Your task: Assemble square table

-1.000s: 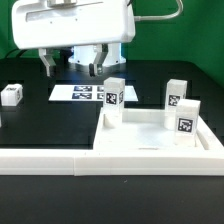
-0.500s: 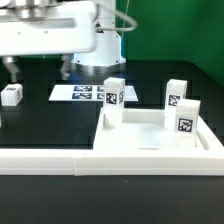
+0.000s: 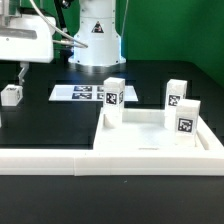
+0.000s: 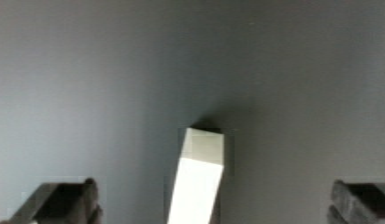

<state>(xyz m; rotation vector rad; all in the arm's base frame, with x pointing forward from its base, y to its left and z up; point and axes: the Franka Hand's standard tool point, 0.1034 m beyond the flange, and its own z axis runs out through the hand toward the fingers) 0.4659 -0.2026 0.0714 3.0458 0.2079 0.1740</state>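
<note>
The square tabletop (image 3: 146, 136) lies flat at the exterior view's right. Three white tagged legs stand on it: one at its far left corner (image 3: 114, 98), two at the right (image 3: 176, 96) (image 3: 184, 118). A fourth small leg (image 3: 11, 95) lies on the black table at the exterior view's far left. My gripper (image 3: 5, 68) hangs to the left of that leg, over another leg, partly cut off by the frame edge, with one finger (image 3: 22, 72) showing. In the wrist view the gripper (image 4: 214, 205) is open, and the white leg (image 4: 201, 175) lies between the fingers (image 4: 64, 202) without touching them.
The marker board (image 3: 82, 93) lies flat behind the tabletop. A long white L-shaped rail (image 3: 50, 160) runs along the front edge and up against the tabletop. The robot base (image 3: 97, 35) stands at the back. A green wall closes the exterior view's right.
My gripper has moved from above the marker board toward the exterior view's left, ending past the frame's left edge, over another leg. The tabletop and its three legs have not moved.
</note>
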